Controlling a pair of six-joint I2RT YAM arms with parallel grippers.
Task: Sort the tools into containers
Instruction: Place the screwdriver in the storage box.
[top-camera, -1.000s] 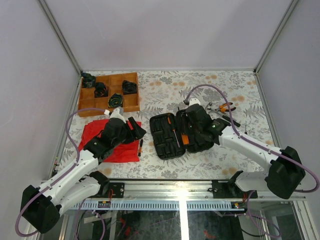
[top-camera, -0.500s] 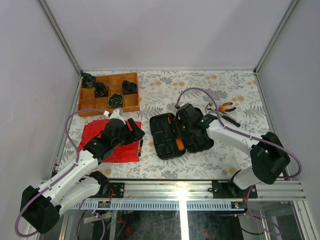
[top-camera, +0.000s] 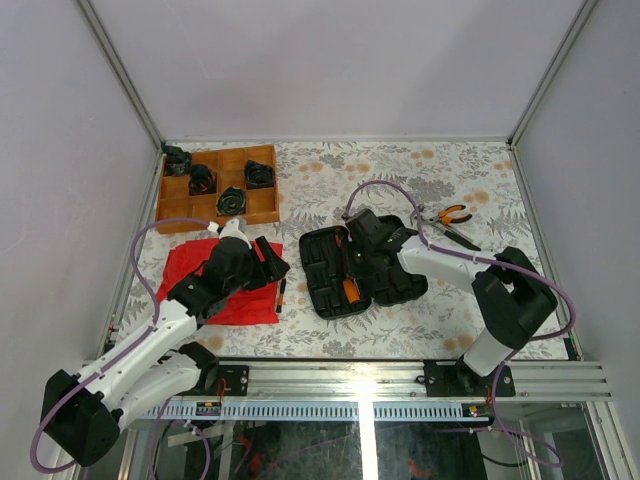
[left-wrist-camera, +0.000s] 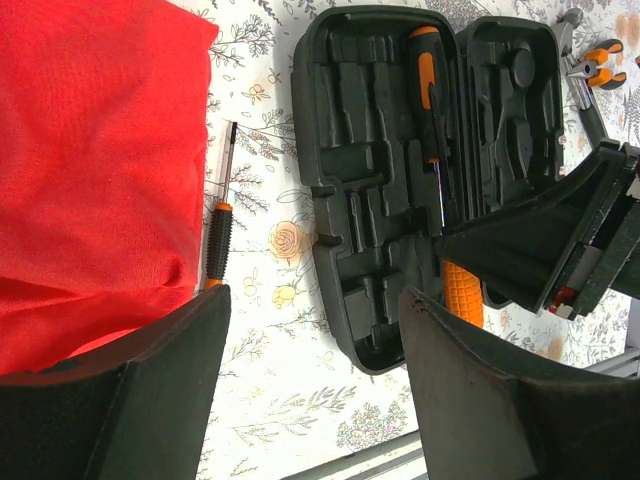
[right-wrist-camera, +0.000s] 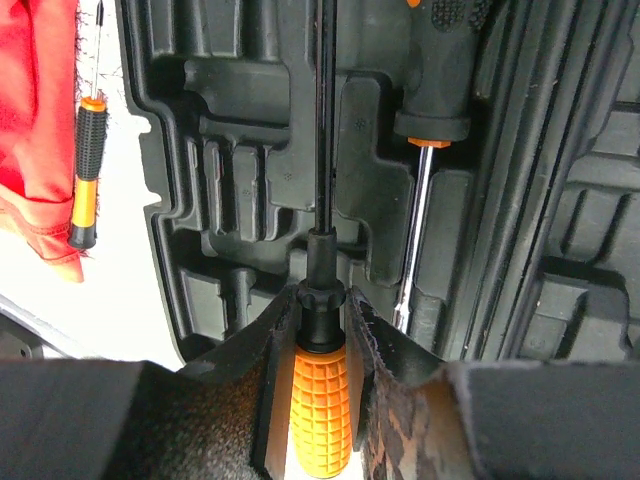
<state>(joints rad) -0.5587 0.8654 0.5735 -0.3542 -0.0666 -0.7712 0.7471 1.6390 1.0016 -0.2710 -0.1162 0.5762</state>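
Observation:
The black tool case (top-camera: 330, 262) lies open at the table's middle. My right gripper (top-camera: 352, 272) is shut on a screwdriver with an orange gridded handle (right-wrist-camera: 322, 400). It holds the screwdriver low over the case's moulded slots (right-wrist-camera: 230, 150), with the shaft (right-wrist-camera: 324, 120) pointing away along the case. A second orange-and-black screwdriver (right-wrist-camera: 425, 190) lies seated in a slot beside it, also in the left wrist view (left-wrist-camera: 428, 90). A slim screwdriver (top-camera: 281, 292) lies on the table between the case and the red cloth (top-camera: 225, 285). Orange-handled pliers (top-camera: 452, 214) lie right of the case. My left gripper (left-wrist-camera: 315, 390) is open and empty above the cloth's edge.
A compartmented wooden tray (top-camera: 262, 205) holding several dark objects stands at the back left. The red cloth (left-wrist-camera: 90, 170) lies under my left arm. Metal frame posts and grey walls bound the floral table top (top-camera: 330, 175).
My right gripper has moved left over the open case with the orange-handled screwdriver, but only a short way. The left arm has hardly moved.

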